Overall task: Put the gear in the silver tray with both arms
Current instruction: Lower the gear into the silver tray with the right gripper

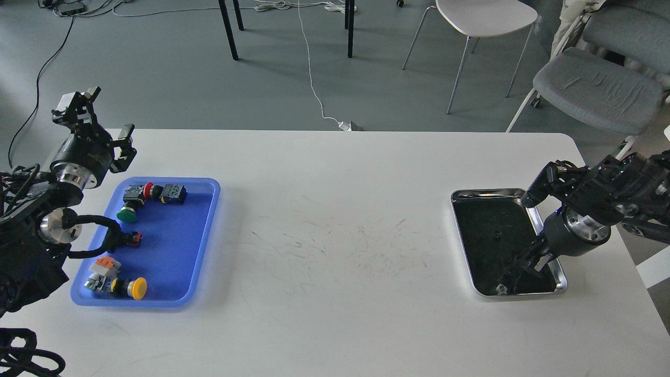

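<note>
The silver tray [560, 272] lies at the table's right, its base dark and reflective. My right gripper [523, 268] reaches down into the tray's front right corner; its dark fingers merge with the dark base, so their state is unclear. A small silvery round piece [501, 288] shows on the tray base just left of the fingers; whether it is the gear or a reflection I cannot tell. My left gripper [100, 119] is raised off the blue tray's far left corner, open and holding nothing.
A blue plastic tray [204, 230] at the left holds several push-button switches: a green one [126, 214], a red one [149, 189] and a yellow one [138, 288]. Chairs stand beyond the table's far right edge.
</note>
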### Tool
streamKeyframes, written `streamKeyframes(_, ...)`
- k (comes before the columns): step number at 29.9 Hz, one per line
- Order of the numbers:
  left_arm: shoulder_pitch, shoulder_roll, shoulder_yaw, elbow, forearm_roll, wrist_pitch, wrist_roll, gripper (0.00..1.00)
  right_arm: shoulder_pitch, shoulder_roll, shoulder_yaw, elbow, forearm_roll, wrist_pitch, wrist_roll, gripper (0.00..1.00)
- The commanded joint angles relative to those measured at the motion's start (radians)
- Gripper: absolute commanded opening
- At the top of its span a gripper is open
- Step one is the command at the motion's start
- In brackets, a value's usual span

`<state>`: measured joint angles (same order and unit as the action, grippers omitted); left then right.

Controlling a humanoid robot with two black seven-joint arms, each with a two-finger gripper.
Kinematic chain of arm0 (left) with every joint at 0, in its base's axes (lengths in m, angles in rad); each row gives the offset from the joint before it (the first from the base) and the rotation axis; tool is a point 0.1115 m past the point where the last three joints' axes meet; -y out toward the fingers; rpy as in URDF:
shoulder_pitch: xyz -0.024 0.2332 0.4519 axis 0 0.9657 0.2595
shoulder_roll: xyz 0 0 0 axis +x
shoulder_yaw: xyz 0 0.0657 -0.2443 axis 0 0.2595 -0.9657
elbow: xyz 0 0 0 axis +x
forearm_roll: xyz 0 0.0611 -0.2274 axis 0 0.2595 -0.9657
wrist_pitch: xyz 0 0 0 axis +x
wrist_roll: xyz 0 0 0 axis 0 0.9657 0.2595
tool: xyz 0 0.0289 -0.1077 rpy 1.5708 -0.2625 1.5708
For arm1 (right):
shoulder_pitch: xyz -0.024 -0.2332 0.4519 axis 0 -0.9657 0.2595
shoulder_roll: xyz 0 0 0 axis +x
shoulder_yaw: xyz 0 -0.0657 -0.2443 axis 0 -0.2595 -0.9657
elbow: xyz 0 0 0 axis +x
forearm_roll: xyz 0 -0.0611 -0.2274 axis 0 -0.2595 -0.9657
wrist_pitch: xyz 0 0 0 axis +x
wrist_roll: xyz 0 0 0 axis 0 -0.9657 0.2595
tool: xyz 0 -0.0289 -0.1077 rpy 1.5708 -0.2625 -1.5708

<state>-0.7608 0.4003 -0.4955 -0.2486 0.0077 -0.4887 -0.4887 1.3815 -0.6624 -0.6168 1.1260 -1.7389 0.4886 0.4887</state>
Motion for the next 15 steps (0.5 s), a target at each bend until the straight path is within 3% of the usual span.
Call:
streamKeyframes(1,0.000,-0.001,0.000,0.000,-0.002,0.000,0.000,0.98,-0.002,0.012,0.002,-0.023,-0.001,0.000,0.000,0.01)
streamKeyframes(15,0.002,0.000,0.000,0.000,-0.002,0.000,0.000,0.98,-0.010,0.070,0.002,-0.052,-0.001,0.000,0.000,0.02)
